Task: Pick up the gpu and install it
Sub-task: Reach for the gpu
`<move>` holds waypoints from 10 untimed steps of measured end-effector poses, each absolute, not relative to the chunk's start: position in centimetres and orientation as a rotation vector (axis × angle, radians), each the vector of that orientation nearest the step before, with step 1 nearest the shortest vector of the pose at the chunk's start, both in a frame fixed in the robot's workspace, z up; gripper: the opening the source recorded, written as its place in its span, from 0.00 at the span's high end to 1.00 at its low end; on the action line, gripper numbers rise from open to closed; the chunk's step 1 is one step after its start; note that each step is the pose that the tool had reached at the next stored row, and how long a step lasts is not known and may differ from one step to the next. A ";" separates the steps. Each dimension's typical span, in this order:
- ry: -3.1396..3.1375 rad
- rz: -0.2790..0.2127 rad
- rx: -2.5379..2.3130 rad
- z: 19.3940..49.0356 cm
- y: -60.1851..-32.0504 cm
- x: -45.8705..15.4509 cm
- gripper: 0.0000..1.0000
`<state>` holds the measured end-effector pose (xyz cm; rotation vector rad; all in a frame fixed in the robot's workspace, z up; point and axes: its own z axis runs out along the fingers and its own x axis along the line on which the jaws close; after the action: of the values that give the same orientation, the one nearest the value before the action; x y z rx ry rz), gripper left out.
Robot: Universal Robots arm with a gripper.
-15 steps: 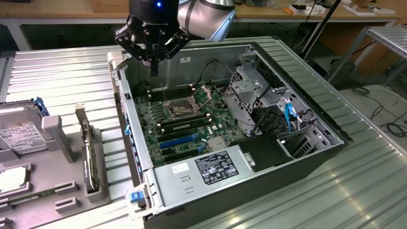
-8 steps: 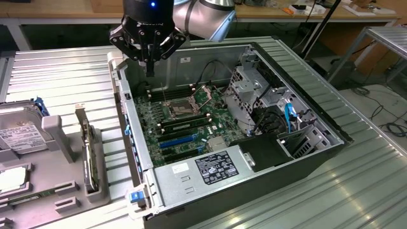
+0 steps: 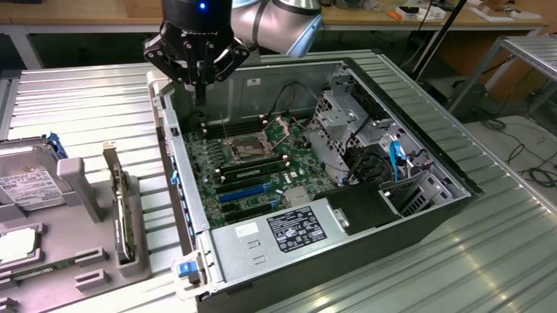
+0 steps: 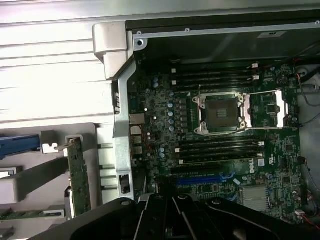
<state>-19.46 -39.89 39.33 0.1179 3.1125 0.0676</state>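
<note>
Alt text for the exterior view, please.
The end effector, shut and empty, hovers over an open computer case with its motherboard exposed. The gpu stands on edge in a gray holder at the exterior view's left.

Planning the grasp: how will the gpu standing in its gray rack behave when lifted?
Probably stiff: the gpu is a thin rigid board. Standing on edge in the gray rack, it may tip if nudged sideways. Its bare circuit face looks fragile.

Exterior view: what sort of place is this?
Probably a robotics lab or workshop set up for PC assembly: an open computer case sits on a ribbed metal table, a grey parts fixture lies beside it, and wooden workbenches run behind.
</note>
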 end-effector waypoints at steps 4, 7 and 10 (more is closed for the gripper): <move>3.112 0.068 0.118 39.3 -39.9 -19.7 0.89; 3.112 0.068 0.118 39.3 -39.9 -19.9 0.89; 3.112 0.068 0.118 39.3 -39.9 -20.1 0.89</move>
<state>-20.14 -39.89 39.32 0.1180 3.1125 0.0677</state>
